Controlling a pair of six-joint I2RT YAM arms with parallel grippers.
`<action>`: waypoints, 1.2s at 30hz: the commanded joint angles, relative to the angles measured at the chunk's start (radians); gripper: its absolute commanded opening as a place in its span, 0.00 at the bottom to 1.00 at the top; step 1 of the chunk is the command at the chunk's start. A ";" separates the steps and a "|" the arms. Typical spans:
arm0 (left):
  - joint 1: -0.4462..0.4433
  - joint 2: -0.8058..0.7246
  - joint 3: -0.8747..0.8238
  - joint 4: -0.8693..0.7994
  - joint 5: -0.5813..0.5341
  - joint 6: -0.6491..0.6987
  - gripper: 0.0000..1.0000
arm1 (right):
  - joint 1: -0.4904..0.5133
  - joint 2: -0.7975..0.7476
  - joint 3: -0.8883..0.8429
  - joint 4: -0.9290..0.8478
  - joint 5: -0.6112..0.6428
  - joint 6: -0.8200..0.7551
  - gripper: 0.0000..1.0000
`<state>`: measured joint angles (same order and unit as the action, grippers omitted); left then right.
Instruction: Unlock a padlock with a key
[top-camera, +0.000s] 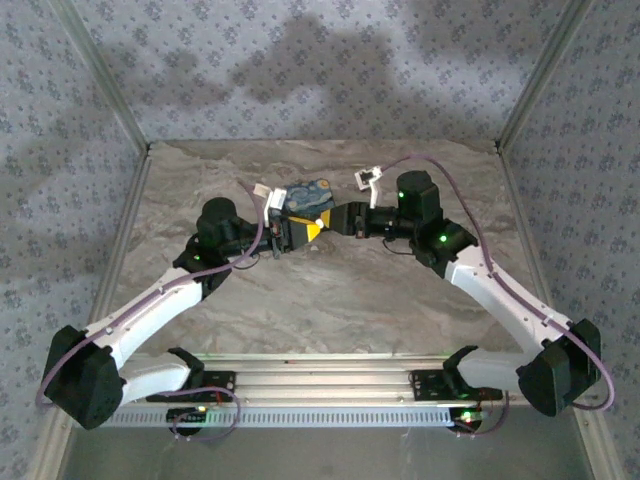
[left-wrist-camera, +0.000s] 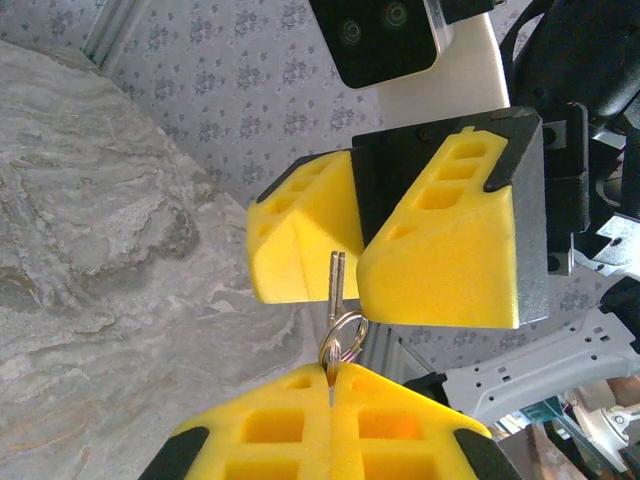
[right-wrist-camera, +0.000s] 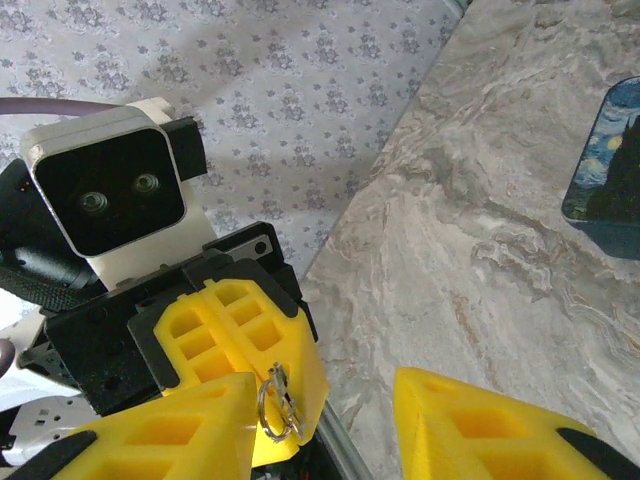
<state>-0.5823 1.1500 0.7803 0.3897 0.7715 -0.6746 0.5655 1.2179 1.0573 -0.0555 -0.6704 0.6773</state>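
My left gripper (left-wrist-camera: 330, 400) is shut on a small silver key (left-wrist-camera: 330, 378), gripping it edge-on between the yellow pads. A key ring (left-wrist-camera: 343, 335) sticks out of the tips, and a second key (left-wrist-camera: 336, 276) stands up from it. That second key lies between the yellow fingers (left-wrist-camera: 450, 250) of my right gripper (right-wrist-camera: 325, 388), which is open and does not touch the ring (right-wrist-camera: 278, 405). From above, the left gripper (top-camera: 300, 235) and right gripper (top-camera: 341, 222) meet tip to tip over the table's middle. The padlock is out of view.
A blue box with a yellow swirl painting (top-camera: 305, 197) lies just behind the two grippers and appears as a corner (right-wrist-camera: 605, 170) in the right wrist view. Grey marbled table (top-camera: 330, 300) stretches around; patterned walls close the back and sides.
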 joint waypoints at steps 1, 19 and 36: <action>0.006 -0.024 0.013 0.015 0.035 0.017 0.00 | 0.006 0.011 0.018 0.016 -0.028 -0.007 0.38; 0.007 0.016 0.048 -0.002 0.104 0.024 0.00 | 0.002 0.023 0.009 0.031 -0.075 -0.041 0.17; 0.035 -0.016 0.081 -0.267 -0.034 0.163 0.49 | 0.053 0.030 0.205 -0.428 0.229 -0.448 0.00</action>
<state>-0.5636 1.1732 0.8204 0.2379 0.8070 -0.5930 0.5713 1.2461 1.1217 -0.2039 -0.6636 0.4694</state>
